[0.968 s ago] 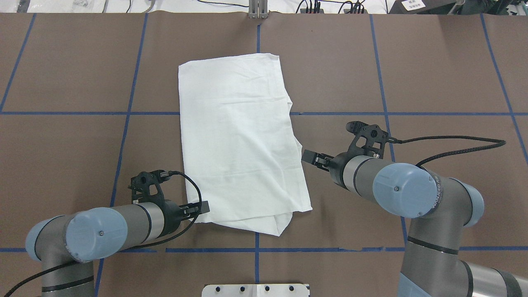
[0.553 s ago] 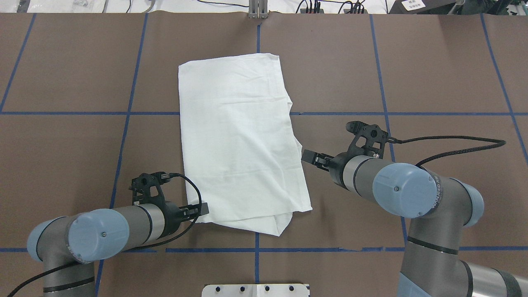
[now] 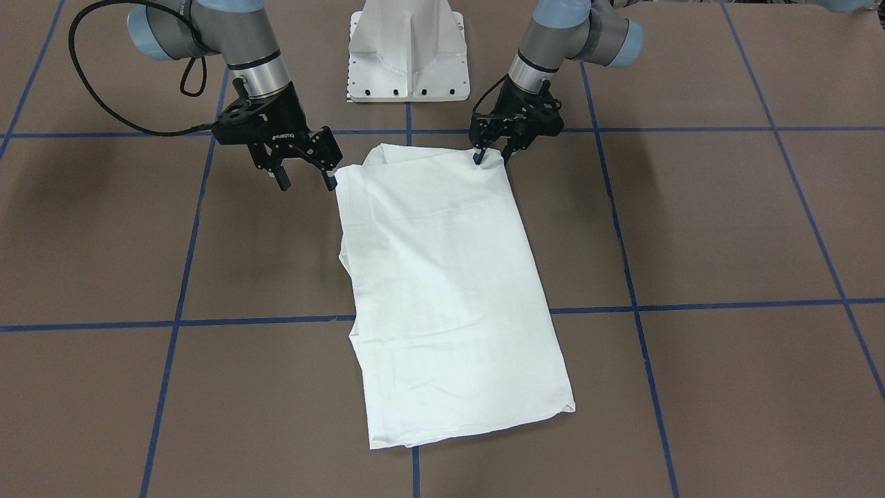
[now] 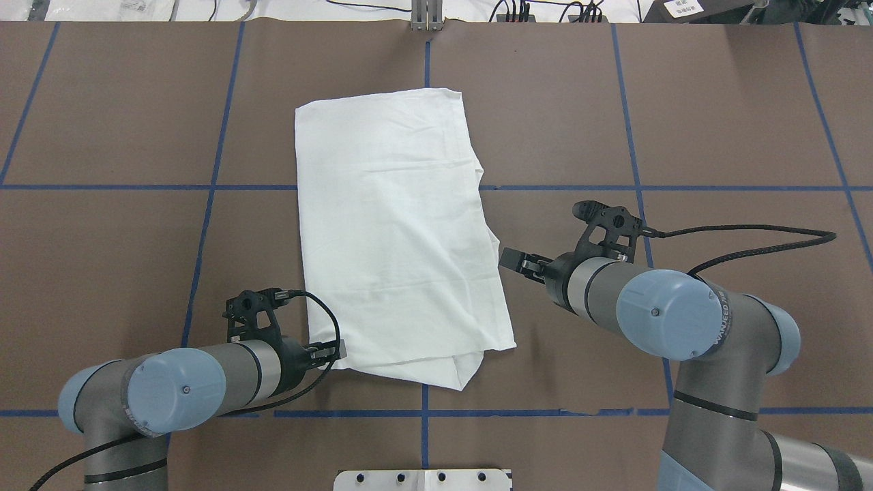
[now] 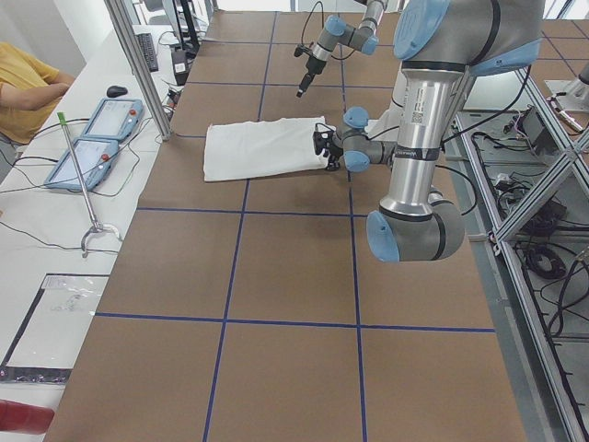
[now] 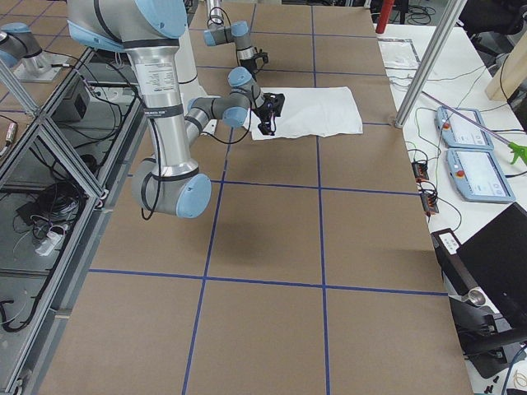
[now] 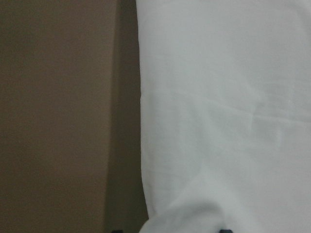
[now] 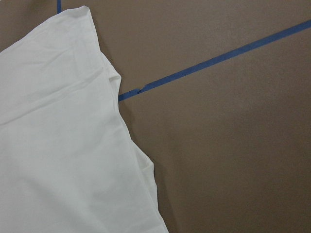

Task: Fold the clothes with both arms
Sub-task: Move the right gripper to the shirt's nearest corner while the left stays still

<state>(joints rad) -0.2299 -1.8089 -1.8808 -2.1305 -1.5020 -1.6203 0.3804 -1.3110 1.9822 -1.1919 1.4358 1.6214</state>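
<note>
Seemingly mid-grasp: the folded white fabric T-shirt [image 4: 402,232] lies flat on the brown taped table [image 4: 102,259], the black 2-finger left gripper [image 3: 491,160] astride its near corner with jaws apart, the black right gripper [image 3: 308,181] agape beside its edge, so both must pinch next.

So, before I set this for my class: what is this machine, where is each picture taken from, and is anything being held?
It is a robot with a left arm and a right arm, each ending in a two-finger gripper. One picture looks down from behind it, one faces it, two look from the table's ends, and two come from cameras on the wrists. A folded white shirt lies flat on the brown table. The left gripper sits at the shirt's corner nearest the robot, fingers apart. The right gripper hangs open beside the shirt's edge. Nothing is lifted.
</note>
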